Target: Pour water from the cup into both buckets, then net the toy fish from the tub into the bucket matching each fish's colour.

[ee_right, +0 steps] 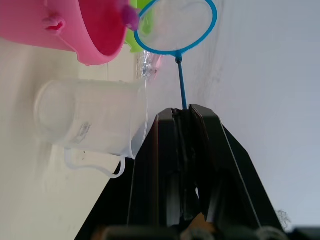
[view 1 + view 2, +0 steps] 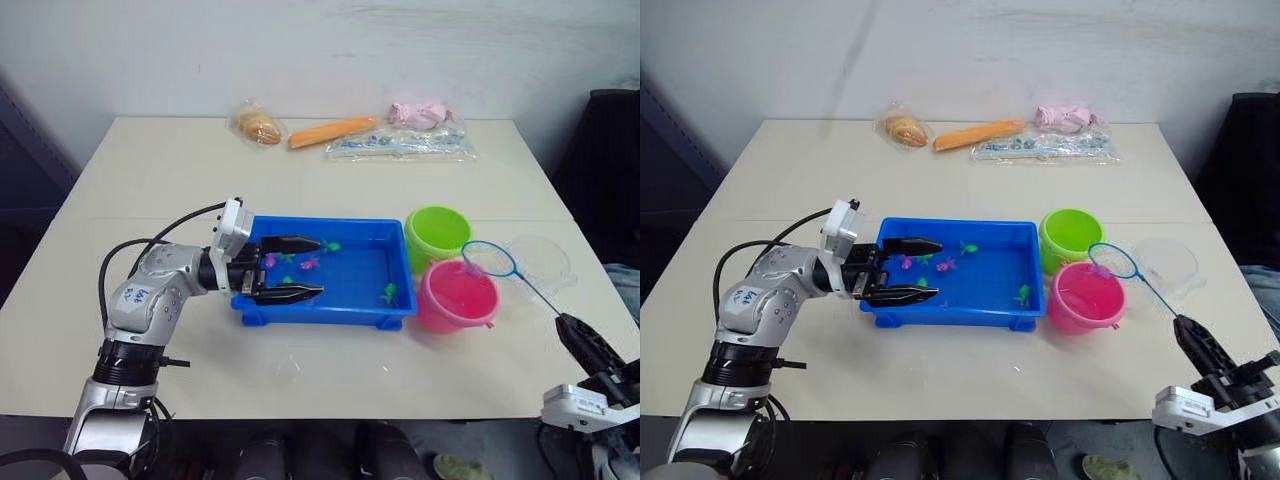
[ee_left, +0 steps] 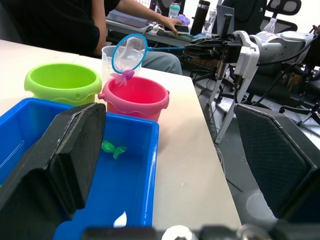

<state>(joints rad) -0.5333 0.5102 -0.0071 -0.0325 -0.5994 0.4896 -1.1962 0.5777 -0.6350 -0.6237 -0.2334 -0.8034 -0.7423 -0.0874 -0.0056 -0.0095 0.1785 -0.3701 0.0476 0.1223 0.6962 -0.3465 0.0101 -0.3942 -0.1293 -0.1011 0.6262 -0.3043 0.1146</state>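
Left eye view: we are judging the netting step to be in hand, with the pouring seemingly done, since the cup [image 2: 541,262] is standing by the right edge of the bench beyond the buckets. The right gripper [image 2: 578,340] is holding the net [image 2: 489,259] by its stick, hoop hovering over the far rim of the pink bucket [image 2: 457,296]. The green bucket [image 2: 437,235] is standing just behind the pink one, both beside the right end of the tub [image 2: 330,273]. The left gripper [image 2: 290,268] is reaching over the tub's left end, fingers wide apart, one over the water and one along the near rim, gripping nothing.

Right eye view: several toy fish [image 2: 946,265] are lying in the tub, pink and green.

Left wrist view: a pink fish [image 3: 123,75] is sitting at the hoop's lower edge, above the pink bucket. We are judging that the next move calls for tipping the hoop so it drops in.

Right wrist view: the right fingers [image 1: 170,165] are pressed together on the stick.
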